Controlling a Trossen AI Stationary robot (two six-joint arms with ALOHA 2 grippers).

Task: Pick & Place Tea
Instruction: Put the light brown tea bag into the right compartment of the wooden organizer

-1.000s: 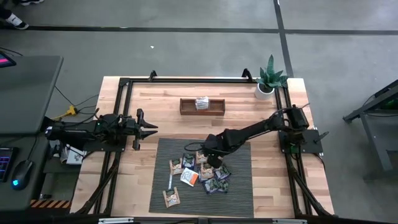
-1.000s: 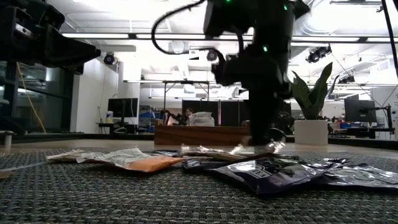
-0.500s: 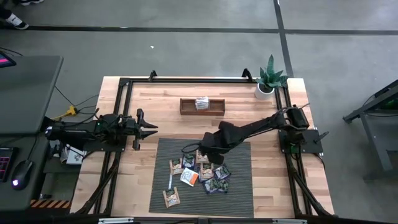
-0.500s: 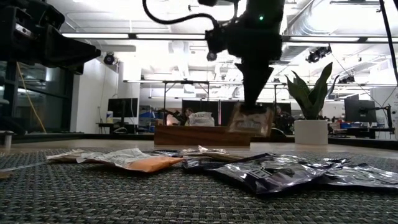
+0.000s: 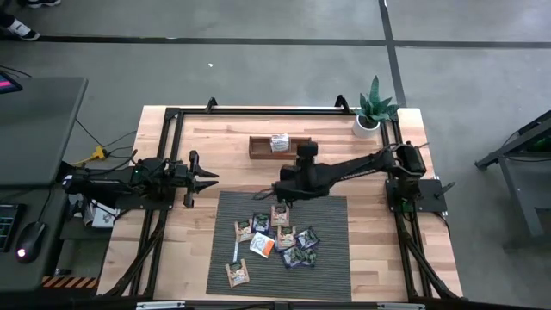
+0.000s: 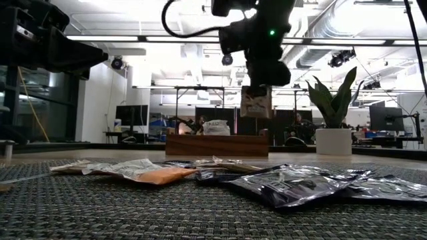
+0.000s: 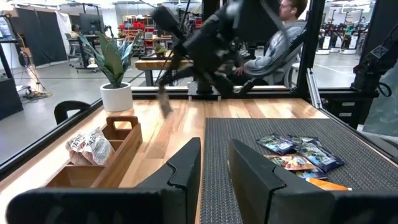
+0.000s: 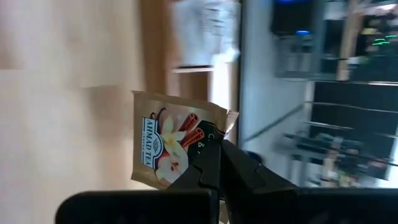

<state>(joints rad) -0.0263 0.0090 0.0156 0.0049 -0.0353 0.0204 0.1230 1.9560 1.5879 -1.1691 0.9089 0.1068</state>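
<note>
Sachets in wooden tray (image 5: 258, 149); right end effector (image 5: 281, 196) clamps tan tea sachet (image 8: 169, 142)

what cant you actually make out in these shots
- Sachets in the wooden tray: high view too small to count; low view shows only its side wall and a white packet above it.
- Held tan tea sachet: the right pincer covers one corner in its wrist view.
- Tea pile on the mat: low view too level, bags overlap.
- Left pincer: parked at the table's left edge, base cut off below.

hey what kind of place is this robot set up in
Probably a robotics lab or open workshop: a bare concrete floor around the table, other framed workstations behind, and a seated person nearby.
</note>
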